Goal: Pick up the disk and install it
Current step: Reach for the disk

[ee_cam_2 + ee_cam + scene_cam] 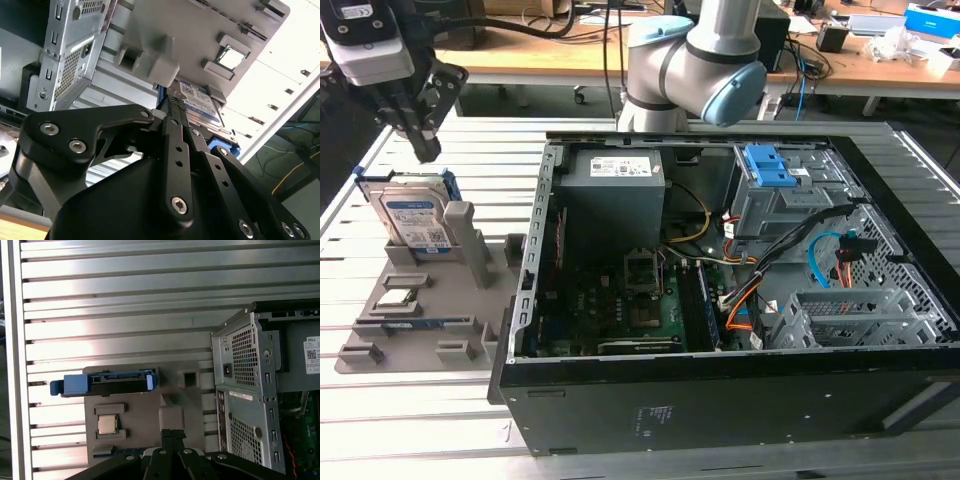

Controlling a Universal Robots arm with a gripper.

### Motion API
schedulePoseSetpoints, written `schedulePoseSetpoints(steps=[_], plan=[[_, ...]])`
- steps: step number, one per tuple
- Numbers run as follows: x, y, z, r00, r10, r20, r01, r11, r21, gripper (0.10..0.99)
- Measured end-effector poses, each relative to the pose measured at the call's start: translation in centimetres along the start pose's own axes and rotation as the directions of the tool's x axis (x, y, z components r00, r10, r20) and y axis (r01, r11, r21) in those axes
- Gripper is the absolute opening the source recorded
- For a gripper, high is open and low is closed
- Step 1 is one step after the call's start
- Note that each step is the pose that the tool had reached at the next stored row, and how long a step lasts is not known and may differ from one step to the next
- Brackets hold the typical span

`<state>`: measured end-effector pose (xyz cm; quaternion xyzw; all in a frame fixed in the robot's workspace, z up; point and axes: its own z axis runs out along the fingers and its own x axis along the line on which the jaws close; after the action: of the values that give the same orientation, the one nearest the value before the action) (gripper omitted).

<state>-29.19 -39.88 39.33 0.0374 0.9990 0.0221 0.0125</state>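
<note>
Over the grey holder (pixel 430 300) at the exterior view's left, fingers (pixel 424 148) pressed together, nothing between them. They hang clear of everything, no contact. In the first wrist view the fingers (pixel 173 434) sit over the holder's upright post, apart from the disk (pixel 105 382). Disk (pixel 415 222) stands on edge in the holder slot, label facing out, blue rails on both ends, untouched. Small processor chip (pixel 395 297) lies flat in the same holder, just beside it. Holder rests on the slatted tabletop (pixel 420 440). Open computer case (pixel 720 400) is right beside the holder, toward the exterior view's right, with a drive cage (pixel 770 175) with blue latches inside. Progress: approach stage only. Pick not made, disk not yet in the case, so all of the task is left.
</note>
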Motion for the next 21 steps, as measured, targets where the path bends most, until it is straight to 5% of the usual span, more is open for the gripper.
schedulePoseSetpoints(steps=[21], plan=[[5.04, -0.38, -0.14, 1.0, 0.0, -0.0001, 0.0, 1.0, 0.0, 0.106]])
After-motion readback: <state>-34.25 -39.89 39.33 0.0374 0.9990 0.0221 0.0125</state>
